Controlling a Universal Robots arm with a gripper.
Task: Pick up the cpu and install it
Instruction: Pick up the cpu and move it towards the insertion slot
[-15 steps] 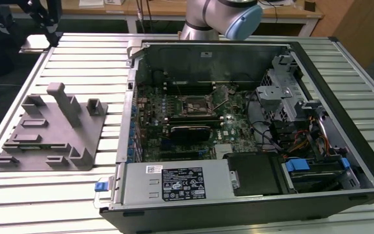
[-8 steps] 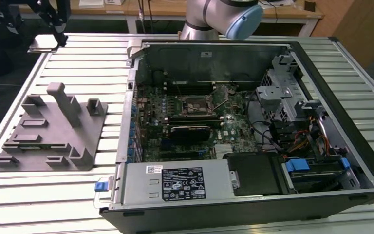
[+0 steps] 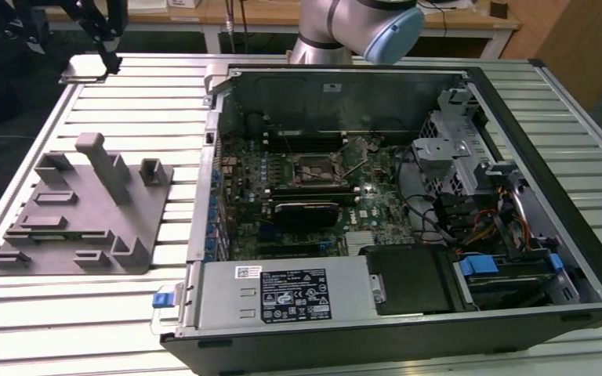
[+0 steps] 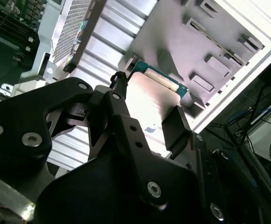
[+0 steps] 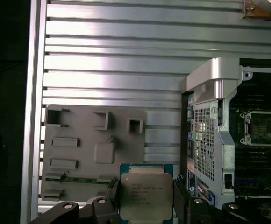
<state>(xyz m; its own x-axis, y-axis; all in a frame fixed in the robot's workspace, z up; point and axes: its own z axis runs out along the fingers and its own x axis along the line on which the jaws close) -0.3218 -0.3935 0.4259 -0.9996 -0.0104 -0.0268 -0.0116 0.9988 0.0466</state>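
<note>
First wrist view: cpu (image 5: 146, 196) clamped edge-to-edge in gripper (image 5: 146, 205), metal lid toward camera, above near edge of grey fixture block (image 5: 79, 121).
Second wrist view: fingers (image 4: 175, 126) pinch opposite cpu sides.
Exterior view: slatted metal table (image 3: 123, 86) carries block and open computer case (image 3: 552, 157), socket (image 3: 317, 166) bare. Wooden desk (image 3: 259, 14) behind.

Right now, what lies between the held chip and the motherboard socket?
In the first wrist view, the case's perforated wall stands between cpu and socket.
</note>
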